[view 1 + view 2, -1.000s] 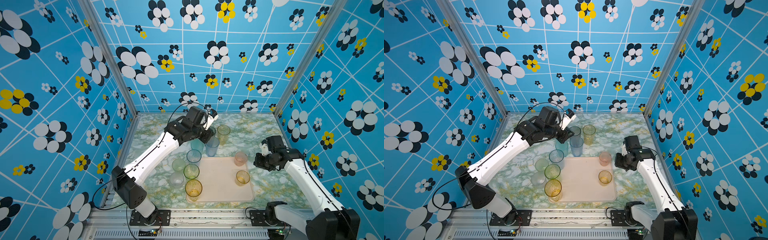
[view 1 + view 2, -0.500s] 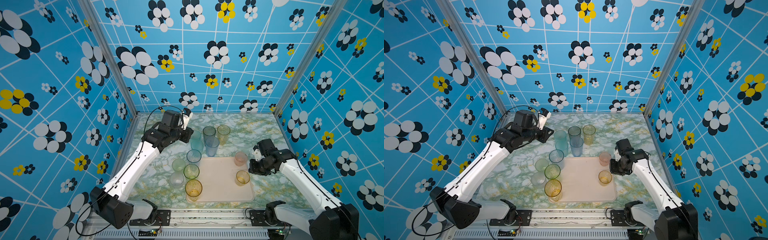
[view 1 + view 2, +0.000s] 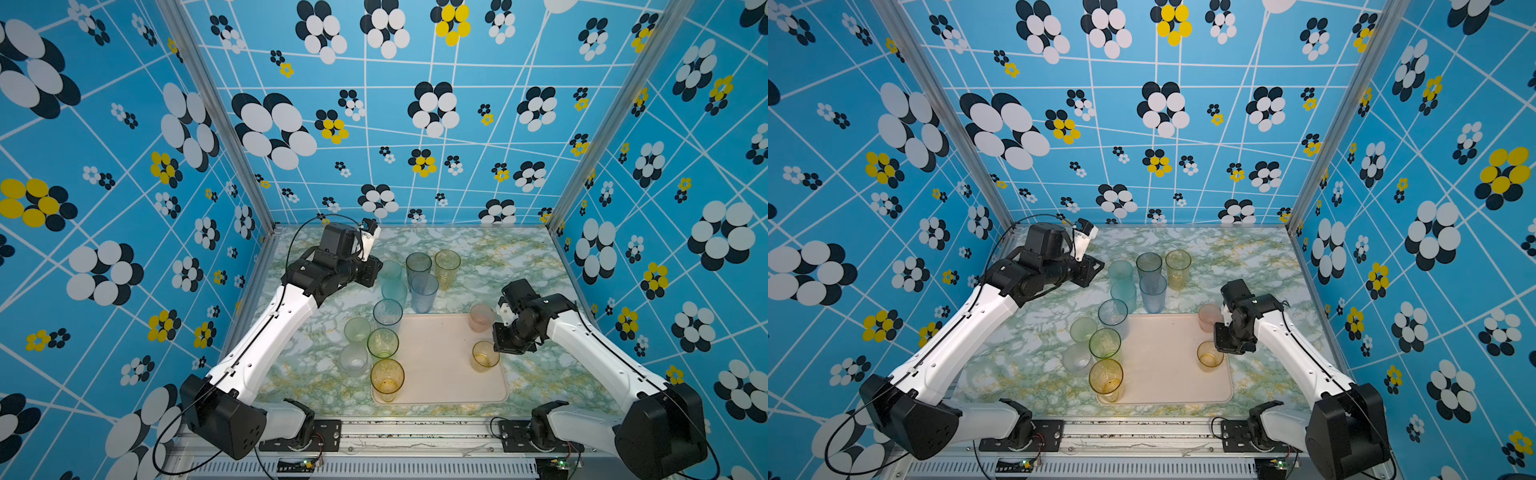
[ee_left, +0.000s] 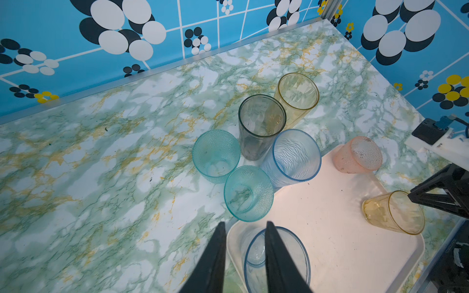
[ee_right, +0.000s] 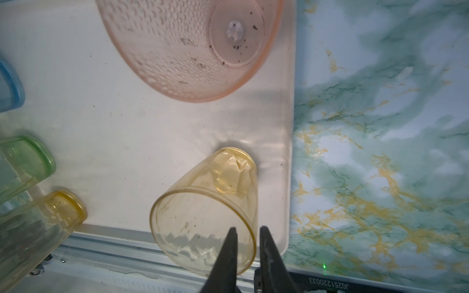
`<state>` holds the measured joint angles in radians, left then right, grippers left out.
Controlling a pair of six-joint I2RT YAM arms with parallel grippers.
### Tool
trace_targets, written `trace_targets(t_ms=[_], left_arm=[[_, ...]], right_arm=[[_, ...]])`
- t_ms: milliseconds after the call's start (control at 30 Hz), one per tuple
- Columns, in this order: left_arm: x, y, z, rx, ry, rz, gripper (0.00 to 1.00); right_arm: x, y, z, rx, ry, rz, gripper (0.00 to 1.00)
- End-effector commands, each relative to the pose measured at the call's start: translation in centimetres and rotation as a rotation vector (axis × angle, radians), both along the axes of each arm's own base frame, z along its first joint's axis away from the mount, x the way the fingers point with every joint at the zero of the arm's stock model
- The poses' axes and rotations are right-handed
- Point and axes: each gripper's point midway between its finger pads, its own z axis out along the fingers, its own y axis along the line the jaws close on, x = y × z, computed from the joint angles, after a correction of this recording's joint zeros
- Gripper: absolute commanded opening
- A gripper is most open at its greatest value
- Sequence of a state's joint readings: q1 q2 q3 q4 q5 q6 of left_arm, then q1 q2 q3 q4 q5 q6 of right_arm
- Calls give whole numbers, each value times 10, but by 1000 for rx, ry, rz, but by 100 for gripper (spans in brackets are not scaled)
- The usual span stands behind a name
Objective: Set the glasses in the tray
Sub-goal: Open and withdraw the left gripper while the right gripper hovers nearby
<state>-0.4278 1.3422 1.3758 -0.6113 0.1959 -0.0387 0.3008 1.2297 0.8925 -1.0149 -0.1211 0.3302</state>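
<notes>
Left gripper (image 4: 245, 224) hangs high, jaws partly apart, empty. Two upright teal pebbled plastic tumblers (image 4: 215, 154) stand mouth-up on the marble-print table (image 3: 498, 266) just right of it, off the far-left corner of the flat cream rectangular tray (image 3: 436, 374). This gripper is the nearer one. Right gripper (image 5: 248, 228) has jaws nearly together astride the rim of the short amber faceted tumbler (image 5: 203, 223), which stands in the tray, near-right. Can't tell if it is clamped.
</notes>
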Motion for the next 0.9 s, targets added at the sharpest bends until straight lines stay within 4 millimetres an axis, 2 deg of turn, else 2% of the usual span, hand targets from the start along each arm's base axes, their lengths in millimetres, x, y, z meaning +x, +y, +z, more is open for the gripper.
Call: trace_targets(t_ms=[0,633,867], left_arm=[[-2,2,5,-28,-16,-3,29],[1,11,0,-26,-13,16,29],[2,13,-2,-24,-6,20,29]], right_arm=[[-6,-5,-3,-38,33,-9,19],[-9,-1,-11,-48,74,17,9],[-7,-7,-5,-81,43,5,5]])
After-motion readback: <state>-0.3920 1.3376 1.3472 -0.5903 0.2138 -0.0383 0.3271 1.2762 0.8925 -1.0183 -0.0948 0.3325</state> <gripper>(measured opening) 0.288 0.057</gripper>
